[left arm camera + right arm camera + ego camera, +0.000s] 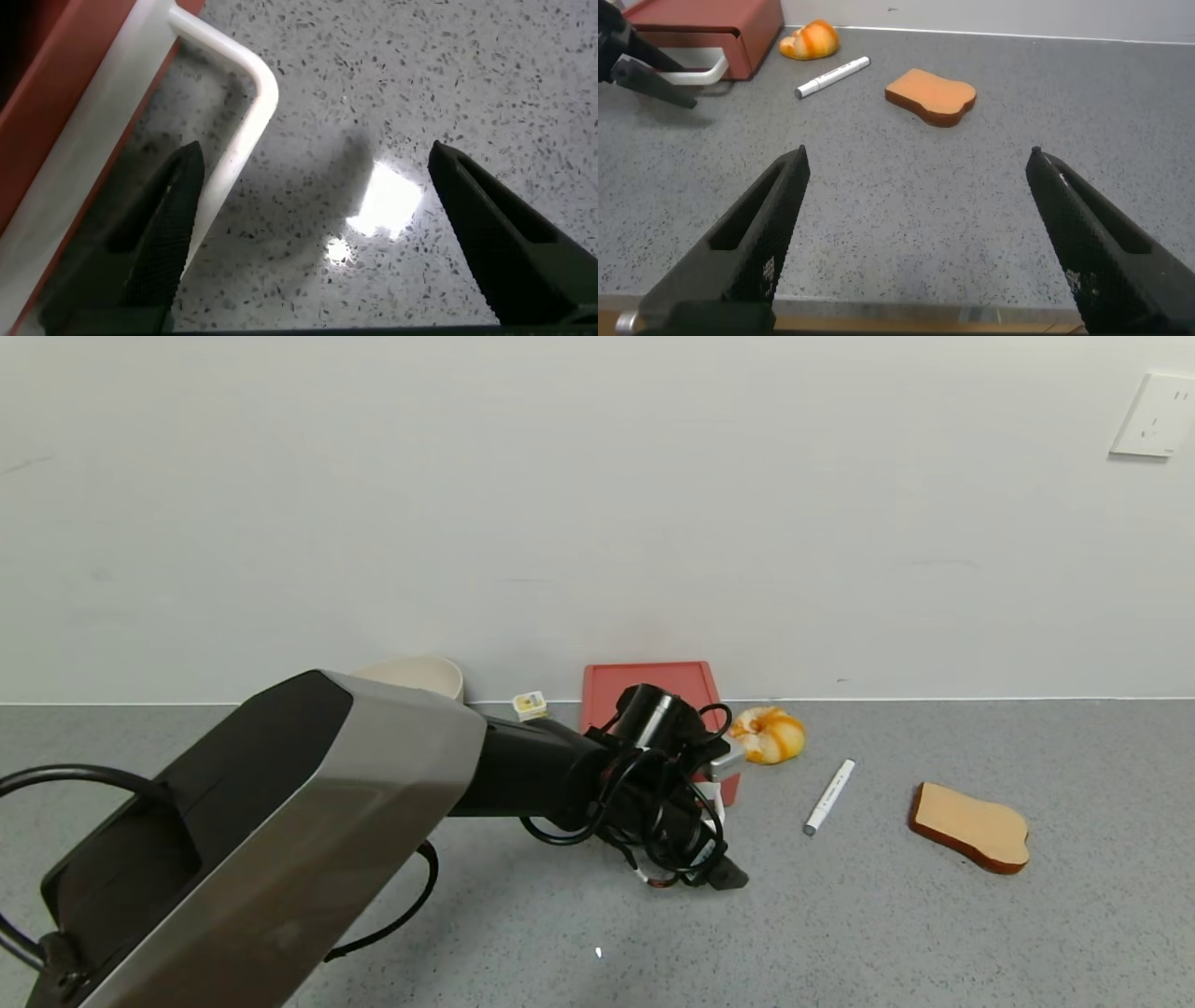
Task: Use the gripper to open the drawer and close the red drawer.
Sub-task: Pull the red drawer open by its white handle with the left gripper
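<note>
Drawer: we find the salmon-red drawer at centre frame against the wall, its white handle facing us.
Left gripper: our left gripper hangs wide open, holding nothing, one jaw beside the handle loop.
Handling: we judge it light, rigid and liable to slide; grip the handle's bar.
Right gripper: our right gripper waits open over bare table.

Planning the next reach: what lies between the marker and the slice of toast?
Nothing: in the head view, only bare grey table separates the marker from the toast.
</note>
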Motion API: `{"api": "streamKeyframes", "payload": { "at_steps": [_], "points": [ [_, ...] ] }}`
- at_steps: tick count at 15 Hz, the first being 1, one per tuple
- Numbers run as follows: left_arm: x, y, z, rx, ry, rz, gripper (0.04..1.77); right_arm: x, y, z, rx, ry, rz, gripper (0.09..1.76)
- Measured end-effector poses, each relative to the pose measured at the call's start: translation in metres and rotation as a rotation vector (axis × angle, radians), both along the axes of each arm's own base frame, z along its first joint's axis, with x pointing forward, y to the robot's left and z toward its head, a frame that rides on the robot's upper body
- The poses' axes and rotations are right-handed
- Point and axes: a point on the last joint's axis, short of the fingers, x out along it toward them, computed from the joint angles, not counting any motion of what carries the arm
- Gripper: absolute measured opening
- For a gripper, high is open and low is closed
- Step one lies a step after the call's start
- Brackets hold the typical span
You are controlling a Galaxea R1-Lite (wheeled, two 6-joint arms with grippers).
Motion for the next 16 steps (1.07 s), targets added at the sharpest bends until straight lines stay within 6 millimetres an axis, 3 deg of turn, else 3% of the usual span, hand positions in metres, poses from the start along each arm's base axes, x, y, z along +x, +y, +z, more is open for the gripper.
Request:
{"api": "streamKeyframes", "payload": {
  "at_steps": [16],
  "points": [
    [-0.035,-0.005,-0.008,0.022,0.066,0.043,1.72,0.0,0.0,0.0,-0.001,0.0,0.0,1.71]
  ]
}}
